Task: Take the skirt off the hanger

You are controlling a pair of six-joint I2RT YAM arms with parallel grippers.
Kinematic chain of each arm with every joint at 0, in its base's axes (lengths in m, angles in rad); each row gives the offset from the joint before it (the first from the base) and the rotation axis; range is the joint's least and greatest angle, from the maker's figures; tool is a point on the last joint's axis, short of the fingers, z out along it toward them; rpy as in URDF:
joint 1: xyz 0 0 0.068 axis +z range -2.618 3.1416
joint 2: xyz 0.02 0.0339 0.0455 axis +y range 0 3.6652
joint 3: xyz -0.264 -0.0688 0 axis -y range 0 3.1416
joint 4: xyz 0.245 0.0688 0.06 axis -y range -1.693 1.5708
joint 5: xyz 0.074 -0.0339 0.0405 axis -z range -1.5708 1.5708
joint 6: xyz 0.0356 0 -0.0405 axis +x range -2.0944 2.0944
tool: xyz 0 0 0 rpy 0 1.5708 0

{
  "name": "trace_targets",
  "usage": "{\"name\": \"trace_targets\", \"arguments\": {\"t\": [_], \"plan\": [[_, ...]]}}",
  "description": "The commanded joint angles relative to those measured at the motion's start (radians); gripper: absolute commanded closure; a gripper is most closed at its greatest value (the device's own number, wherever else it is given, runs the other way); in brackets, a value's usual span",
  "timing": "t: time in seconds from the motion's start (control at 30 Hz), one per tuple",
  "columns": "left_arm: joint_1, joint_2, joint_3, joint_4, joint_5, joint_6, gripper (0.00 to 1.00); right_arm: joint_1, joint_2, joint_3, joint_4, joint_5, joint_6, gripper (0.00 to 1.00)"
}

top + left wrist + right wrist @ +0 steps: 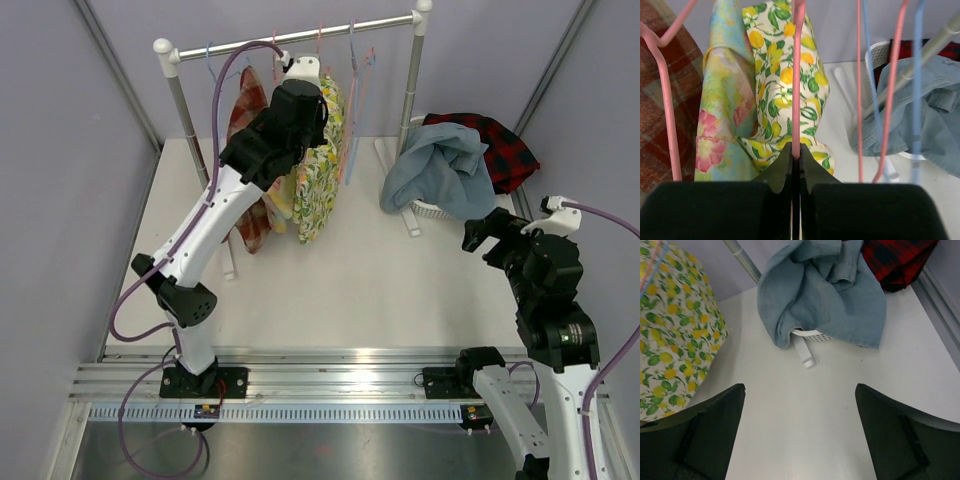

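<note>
A lemon-print skirt (pixel 318 170) hangs on a pink hanger (pixel 796 75) from the rail (pixel 300 38) at the back of the table. My left gripper (pixel 300 95) is up at the rail, shut on the pink hanger's wire (pixel 795 150), with the lemon skirt (pixel 785 85) hanging just below and beyond the fingers. The skirt also shows at the left edge of the right wrist view (pixel 675 330). My right gripper (pixel 480 238) is open and empty over the bare table, right of the skirt.
A pastel floral garment (pixel 722 115) and a red plaid garment (pixel 245 160) hang left of the lemon skirt. Empty pink and blue hangers (pixel 890 90) hang to its right. A white basket (pixel 430 208) at the back right holds blue denim (pixel 440 170) and red plaid cloth (pixel 500 145).
</note>
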Motion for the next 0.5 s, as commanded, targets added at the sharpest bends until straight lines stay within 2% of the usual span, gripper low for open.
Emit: {"name": "trace_targets", "arguments": {"t": [0.0, 0.2, 0.3, 0.4, 0.47], "plan": [[-0.055, -0.099, 0.121, 0.019, -0.035, 0.042, 1.00, 0.003, 0.068, 0.138, 0.063, -0.113, -0.046, 0.02], [-0.114, -0.122, 0.143, 0.009, -0.089, 0.042, 1.00, 0.006, 0.209, 0.315, 0.049, -0.271, -0.092, 0.02], [-0.120, -0.122, 0.146, 0.006, -0.101, 0.031, 1.00, 0.026, 0.247, 0.373, 0.031, -0.253, -0.091, 0.01], [-0.120, -0.117, 0.135, 0.032, -0.130, 0.040, 1.00, 0.062, 0.373, 0.433, -0.035, -0.233, -0.132, 0.00], [-0.120, -0.105, 0.139, 0.046, -0.145, 0.051, 1.00, 0.206, 0.517, 0.507, -0.078, -0.128, -0.167, 0.00]]}}
